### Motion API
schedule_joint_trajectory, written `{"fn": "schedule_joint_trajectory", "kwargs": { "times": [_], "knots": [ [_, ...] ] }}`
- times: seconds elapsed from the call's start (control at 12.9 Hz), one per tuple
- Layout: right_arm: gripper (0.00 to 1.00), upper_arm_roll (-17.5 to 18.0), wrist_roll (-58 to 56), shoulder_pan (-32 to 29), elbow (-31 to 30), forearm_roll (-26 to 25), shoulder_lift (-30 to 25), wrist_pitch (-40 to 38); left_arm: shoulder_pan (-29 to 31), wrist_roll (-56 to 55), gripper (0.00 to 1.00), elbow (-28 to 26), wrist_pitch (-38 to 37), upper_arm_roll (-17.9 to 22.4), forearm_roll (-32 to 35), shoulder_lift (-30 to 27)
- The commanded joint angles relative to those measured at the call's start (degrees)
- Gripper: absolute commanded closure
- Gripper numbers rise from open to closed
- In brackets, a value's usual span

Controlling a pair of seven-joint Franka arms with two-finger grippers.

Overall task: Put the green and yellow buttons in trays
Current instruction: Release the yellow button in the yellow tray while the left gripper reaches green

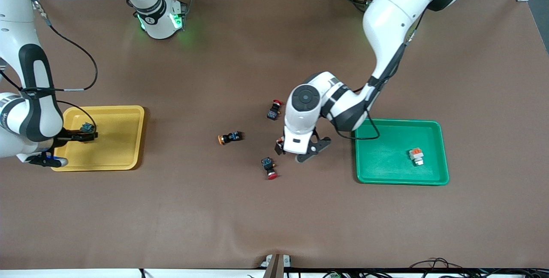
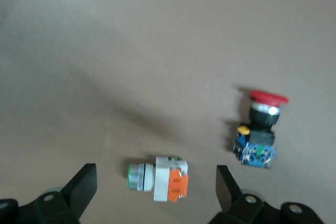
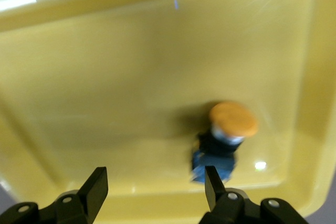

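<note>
Hovering left gripper (image 2: pixel 152 190): jaws wide, empty, over white-bodied button (image 2: pixel 160 178) on tabletop (image 1: pixel 274 209).
Right gripper (image 3: pixel 152 190): jaws apart, empty, over yellow tray (image 3: pixel 157 51); orange-capped button (image 3: pixel 226 140) inside.

The brown bench (image 1: pixel 240 209) carries a yellow tray (image 1: pixel 124 140) toward the right arm's end and a green tray (image 1: pixel 386 162) toward the left arm's end. Between them lie a yellow-capped button (image 1: pixel 229 137), two red-capped switches (image 1: pixel 274 109) (image 1: pixel 269 168), and a white-bodied button (image 2: pixel 159 178).
</note>
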Motion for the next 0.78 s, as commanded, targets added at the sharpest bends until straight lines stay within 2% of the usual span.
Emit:
{"fn": "schedule_joint_trajectory", "kwargs": {
  "times": [0.0, 0.08, 0.31, 0.7],
  "knots": [
    [0.17, 0.0, 10.8, 4.5, -0.3, 0.6, -3.8, -8.3, -1.2, 1.0, 0.0, 2.3, -0.9, 0.7, -0.2, 2.4],
    [0.13, 0.1, 14.6, 5.8, -0.5, 1.7, -4.7, -10.9, -1.6, 1.2, 0.0, 2.2, -0.9, 0.7, -0.1, 2.8],
    [0.07, 0.1, 24.1, 10.3, -2.5, 9.6, -6.4, -13.8, -2.5, 1.2, 0.0, 2.2, 0.3, 0.7, 0.0, 4.6],
    [0.04, 0.2, 39.0, 18.8, -4.1, 11.2, -7.9, -12.8, -2.9, 1.3, 0.0, 2.2, 3.3, 0.9, 0.1, 6.2]
  ]
}}
